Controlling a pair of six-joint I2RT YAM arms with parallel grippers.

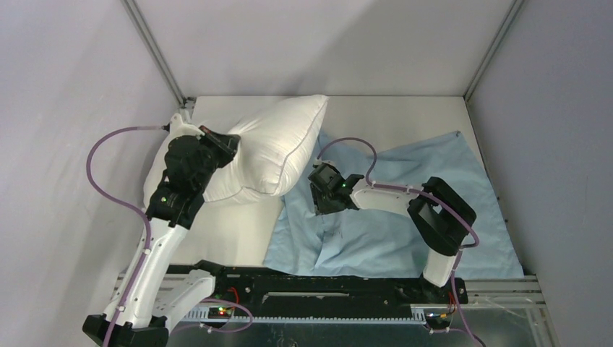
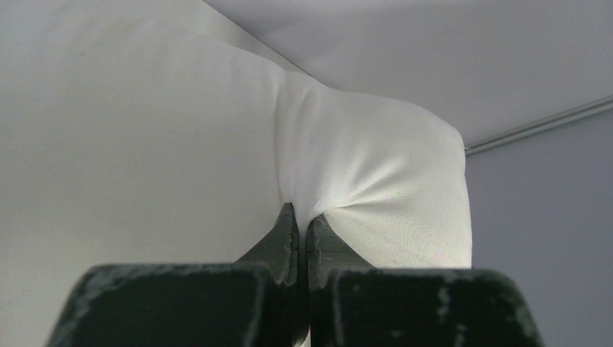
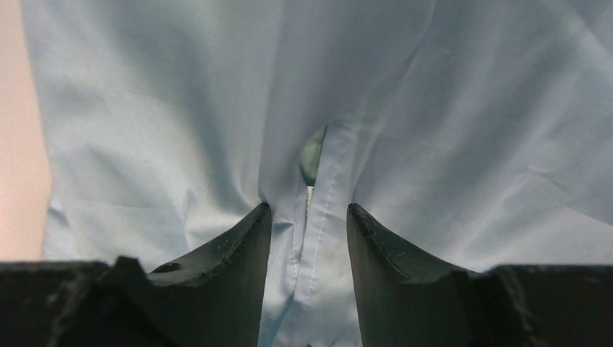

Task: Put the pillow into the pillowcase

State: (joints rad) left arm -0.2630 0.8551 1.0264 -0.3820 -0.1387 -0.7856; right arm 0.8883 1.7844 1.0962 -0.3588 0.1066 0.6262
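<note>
With the left pincer (image 2: pixel 302 223) clamped on the pillow (image 1: pixel 271 144) bunched right at its tips and the right pincer (image 3: pixel 308 217) spread astride the pillowcase (image 1: pixel 405 231) hem under it, I'd nip just the top layer to open the mouth.

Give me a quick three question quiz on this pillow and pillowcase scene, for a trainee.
1. True or false: the left gripper is shut on the pillow.
2. The right gripper has its open fingers astride cloth of: A the pillow, B the pillowcase, C neither.
3. Is the pillow inside the pillowcase yet?
Key: 1 true; 2 B; 3 no.
</note>
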